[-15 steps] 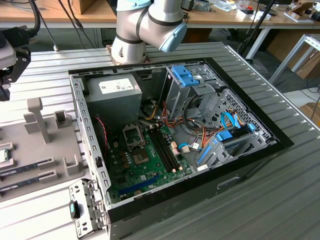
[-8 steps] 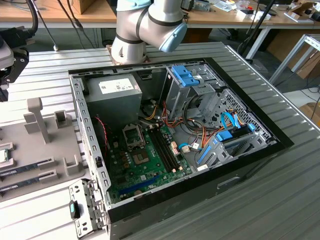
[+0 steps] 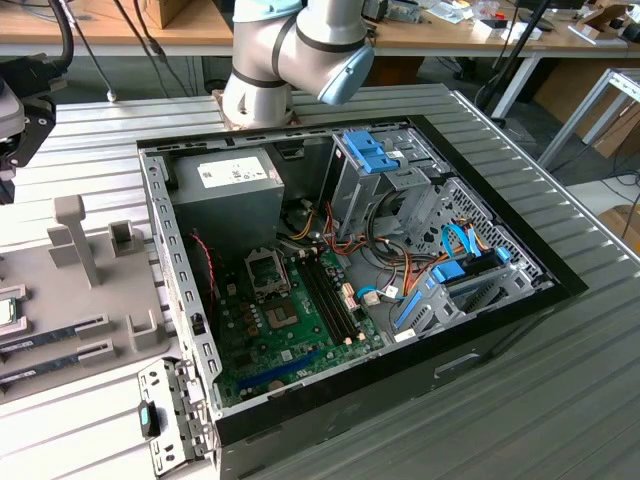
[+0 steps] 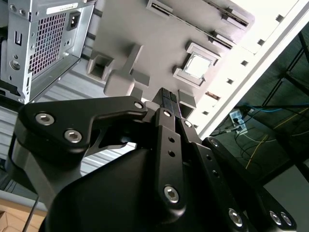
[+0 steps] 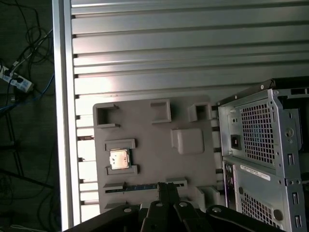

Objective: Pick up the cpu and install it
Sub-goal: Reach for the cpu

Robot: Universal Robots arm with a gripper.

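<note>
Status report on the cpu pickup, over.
End effector shut, empty, clear of the tray. Cpu seated in its tray pocket, not gripped. Nothing seen between them.

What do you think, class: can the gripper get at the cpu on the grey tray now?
Probably yes. The cpu lies uncovered in its frame on the grey tray, and the gripper hangs above the tray, shut and empty, with nothing between them. It would have to open first.
</note>
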